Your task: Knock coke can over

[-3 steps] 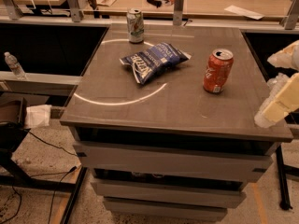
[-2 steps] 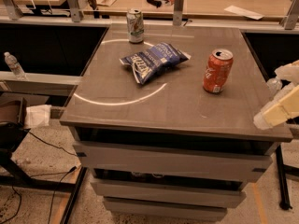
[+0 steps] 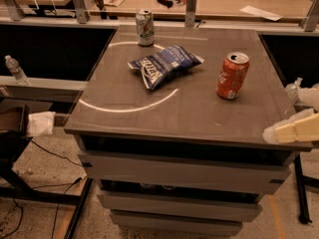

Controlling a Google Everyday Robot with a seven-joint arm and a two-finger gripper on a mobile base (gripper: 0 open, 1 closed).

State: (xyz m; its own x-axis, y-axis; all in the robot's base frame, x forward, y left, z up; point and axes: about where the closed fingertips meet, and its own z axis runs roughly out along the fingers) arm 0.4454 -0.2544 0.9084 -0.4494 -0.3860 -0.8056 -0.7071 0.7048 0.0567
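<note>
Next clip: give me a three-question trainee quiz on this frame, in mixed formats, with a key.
1. True or false: the coke can stands upright on the table.
2. Multiple choice: what lies on the table to the picture's left of the coke can, nearer the camera than the silver-green can? A) a blue chip bag B) a sponge C) a bowl
3. Short answer: where is the gripper, and does it touch the coke can?

Key
1. True.
2. A.
3. At the picture's right edge, by the table's near right corner; it is apart from the coke can.
</note>
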